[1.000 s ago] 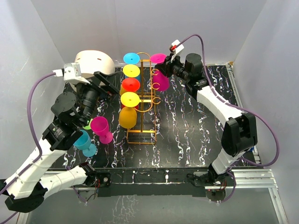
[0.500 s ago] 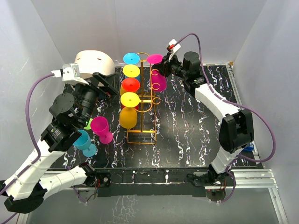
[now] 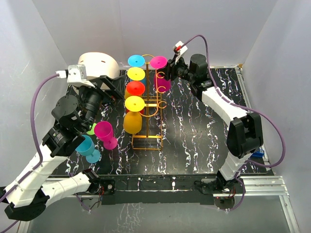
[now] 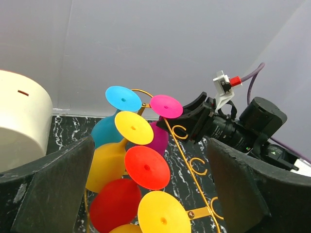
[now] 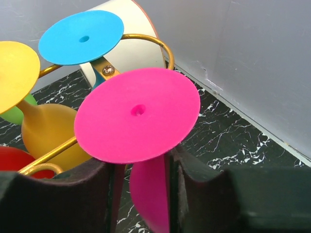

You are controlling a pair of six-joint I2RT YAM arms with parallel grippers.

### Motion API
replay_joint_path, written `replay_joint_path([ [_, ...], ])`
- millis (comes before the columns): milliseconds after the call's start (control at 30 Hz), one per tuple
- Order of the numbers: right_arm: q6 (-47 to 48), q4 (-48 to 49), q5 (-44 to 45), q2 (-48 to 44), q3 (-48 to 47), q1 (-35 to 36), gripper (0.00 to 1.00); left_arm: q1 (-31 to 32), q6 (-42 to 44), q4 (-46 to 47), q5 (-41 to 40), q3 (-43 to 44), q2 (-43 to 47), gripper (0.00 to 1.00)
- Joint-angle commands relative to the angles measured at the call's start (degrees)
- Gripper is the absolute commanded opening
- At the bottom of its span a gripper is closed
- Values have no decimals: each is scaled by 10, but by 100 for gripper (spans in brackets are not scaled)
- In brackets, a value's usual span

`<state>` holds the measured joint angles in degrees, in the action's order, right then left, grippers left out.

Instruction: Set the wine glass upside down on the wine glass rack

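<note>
The golden wire wine glass rack [image 3: 151, 104] stands mid-table, with blue, yellow, red and yellow glasses hanging upside down on its left side. My right gripper [image 3: 167, 73] is opening around the stem of a magenta wine glass [image 3: 159, 62], upside down with its foot up, against the rack's top right. In the right wrist view the glass [image 5: 137, 114] sits between my right gripper's [image 5: 141, 194] fingers [image 5: 194, 194], close to the rack's looped top [image 5: 146, 39]. My left gripper [image 3: 104, 85] is open and empty, held high left of the rack [image 4: 194, 174].
A cream cylindrical container [image 3: 98, 64] stands at the back left. A second magenta glass [image 3: 105, 133], a blue glass [image 3: 88, 148] and a green one [image 3: 91, 128] stand on the table under my left arm. Lower hooks [image 3: 163, 104] on the rack's right side are empty.
My right gripper has carried the magenta glass left, up against the top of the rack. My left arm has barely moved.
</note>
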<state>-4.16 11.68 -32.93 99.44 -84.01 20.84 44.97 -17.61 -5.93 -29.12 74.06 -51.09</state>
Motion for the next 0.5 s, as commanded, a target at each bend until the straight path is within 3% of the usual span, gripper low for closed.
replay_joint_path([
  [0,-25,44,17,-7,-23,-2,37,1,59,-16,2,33,-9,99],
  [200,-30,48,46,-26,-4,-3,49,1,98,-37,-42,36,-10,99],
  [467,-27,31,99,-92,67,-3,67,1,88,-96,-71,29,-10,99],
])
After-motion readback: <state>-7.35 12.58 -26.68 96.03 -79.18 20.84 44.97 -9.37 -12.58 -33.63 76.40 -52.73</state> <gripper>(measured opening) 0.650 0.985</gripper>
